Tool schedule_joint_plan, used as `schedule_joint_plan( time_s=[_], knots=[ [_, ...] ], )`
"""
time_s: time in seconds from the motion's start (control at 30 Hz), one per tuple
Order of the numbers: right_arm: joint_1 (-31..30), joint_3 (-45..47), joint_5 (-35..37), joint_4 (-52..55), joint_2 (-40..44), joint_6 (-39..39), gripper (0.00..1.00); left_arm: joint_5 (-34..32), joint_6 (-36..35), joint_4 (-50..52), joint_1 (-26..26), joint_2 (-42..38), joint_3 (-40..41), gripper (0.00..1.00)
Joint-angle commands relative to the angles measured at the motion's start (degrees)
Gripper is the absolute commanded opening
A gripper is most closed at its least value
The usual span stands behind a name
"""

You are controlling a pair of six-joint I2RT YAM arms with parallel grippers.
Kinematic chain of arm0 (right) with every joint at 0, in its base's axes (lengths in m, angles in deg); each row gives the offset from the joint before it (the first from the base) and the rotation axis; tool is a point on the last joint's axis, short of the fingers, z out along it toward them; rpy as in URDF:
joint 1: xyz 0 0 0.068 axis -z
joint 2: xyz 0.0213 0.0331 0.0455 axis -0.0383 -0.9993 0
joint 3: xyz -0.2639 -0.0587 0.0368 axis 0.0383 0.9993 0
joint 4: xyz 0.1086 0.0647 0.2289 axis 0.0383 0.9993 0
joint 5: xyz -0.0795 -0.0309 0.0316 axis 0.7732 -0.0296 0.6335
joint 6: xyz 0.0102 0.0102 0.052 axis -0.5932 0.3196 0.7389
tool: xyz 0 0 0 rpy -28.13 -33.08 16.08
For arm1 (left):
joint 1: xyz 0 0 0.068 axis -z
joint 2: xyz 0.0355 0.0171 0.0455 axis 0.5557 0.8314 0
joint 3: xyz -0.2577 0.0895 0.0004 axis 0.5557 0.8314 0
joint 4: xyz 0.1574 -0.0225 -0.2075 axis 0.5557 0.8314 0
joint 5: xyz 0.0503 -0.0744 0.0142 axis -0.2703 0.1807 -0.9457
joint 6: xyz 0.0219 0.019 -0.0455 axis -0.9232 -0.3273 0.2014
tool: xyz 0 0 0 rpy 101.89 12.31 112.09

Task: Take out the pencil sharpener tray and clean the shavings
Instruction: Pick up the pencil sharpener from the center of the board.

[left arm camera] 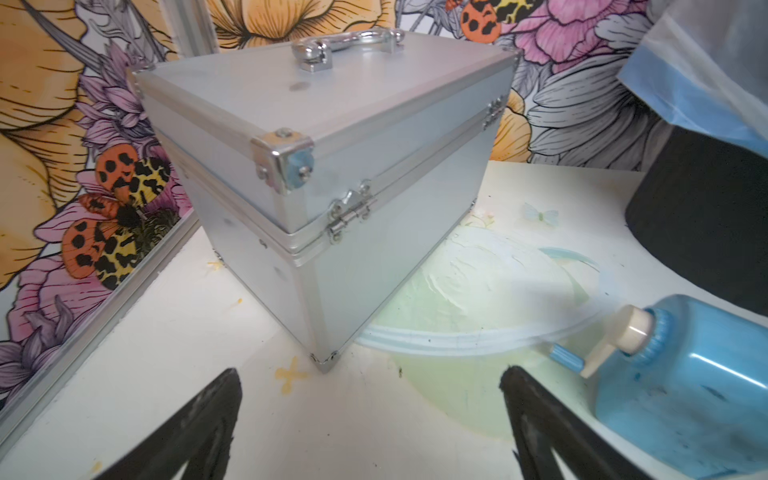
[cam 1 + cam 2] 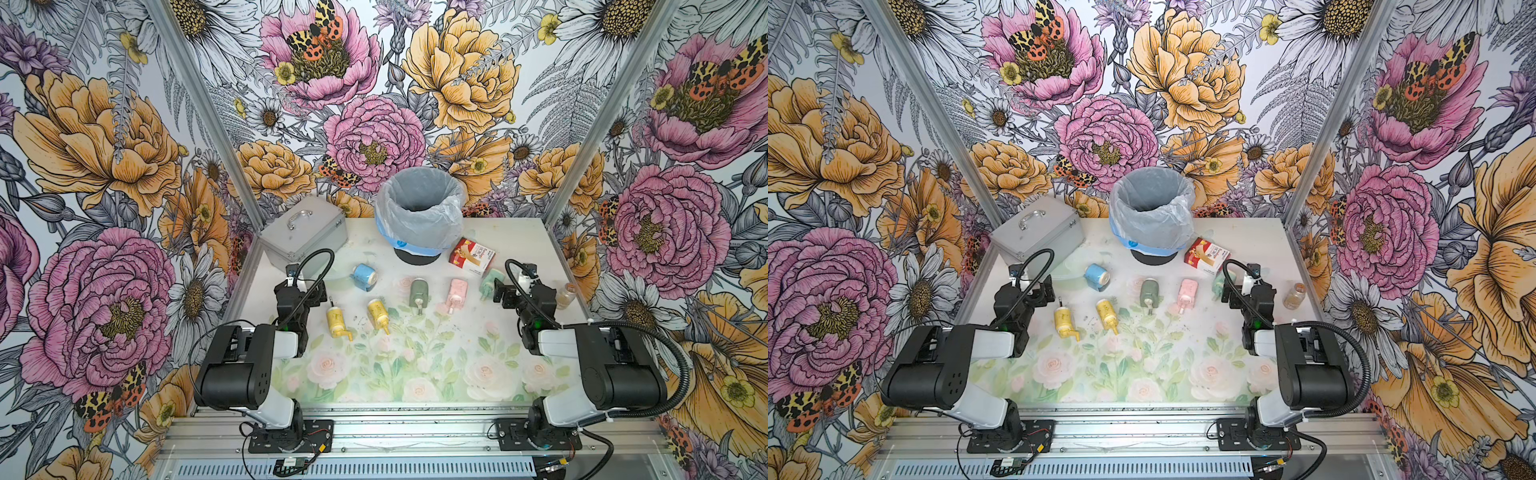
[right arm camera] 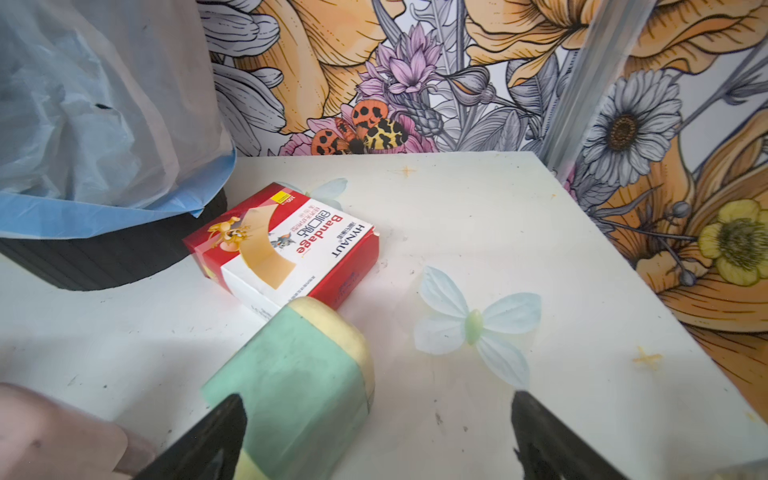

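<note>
your left gripper [image 1: 370,376] and right gripper [image 3: 378,397] both gape, empty. mint sharpener [image 3: 291,374], two o'clock on the table [image 2: 523,237]: probably light, stiff, slick plastic; pinch its flat sides.

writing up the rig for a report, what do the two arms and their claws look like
The left arm and right arm both have blocky black joint housings with white links, on black base plates. A black corrugated hose loops along each. The left claw and right claw have black, tapering fingers.
</note>
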Motion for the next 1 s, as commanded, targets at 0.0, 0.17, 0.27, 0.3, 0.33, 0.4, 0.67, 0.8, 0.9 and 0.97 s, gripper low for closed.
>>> schedule_joint_plan(
  time_s=[0.0, 0.17, 0.27, 0.3, 0.33, 0.4, 0.67, 0.8, 0.9, 0.97],
  knots=[
    [0.41, 0.01, 3.05, -1.35, 2.31, 1.86, 1.00, -8.60, 0.58, 12.68, 1.06, -4.50, -6.22, 0.99],
    [0.30, -2.50, 4.88, 8.45, 8.44, 2.65, 1.00, -13.94, 0.33, 35.65, 3.30, -6.06, -17.83, 0.99],
    [0.33, -4.75, 6.63, 15.95, 12.54, 4.59, 1.00, -13.89, 2.95, 42.39, 4.41, -9.22, -20.08, 0.99],
    [0.31, -6.20, 7.98, 19.77, 13.92, 6.11, 1.00, -13.41, 4.10, 44.50, 4.73, -10.59, -20.65, 0.99],
    [0.21, -7.81, 9.42, 23.90, 14.91, 7.31, 1.00, -12.65, 5.19, 46.63, 4.99, -11.81, -21.28, 0.99],
    [-0.33, -10.54, 12.84, 30.68, 16.84, 10.12, 1.00, -10.53, 8.26, 54.32, 5.44, -14.31, -24.18, 0.99],
    [-4.39, -19.84, 13.24, 48.10, 18.22, 16.34, 1.00, -8.67, 20.44, 73.81, 10.16, -24.98, -24.67, 0.99],
    [-4.80, -20.54, 10.08, 50.15, 19.45, 20.78, 1.00, -10.32, 27.38, 76.62, 14.19, -32.20, -20.80, 0.99],
    [-4.88, -22.28, 2.46, 52.40, 18.41, 23.34, 1.00, -13.25, 32.44, 77.98, 17.80, -35.27, -17.51, 0.99],
    [-5.13, -23.63, -0.91, 54.23, 16.46, 25.23, 1.00, -17.76, 33.65, 78.19, 22.11, -35.31, -15.50, 0.99]
  ],
)
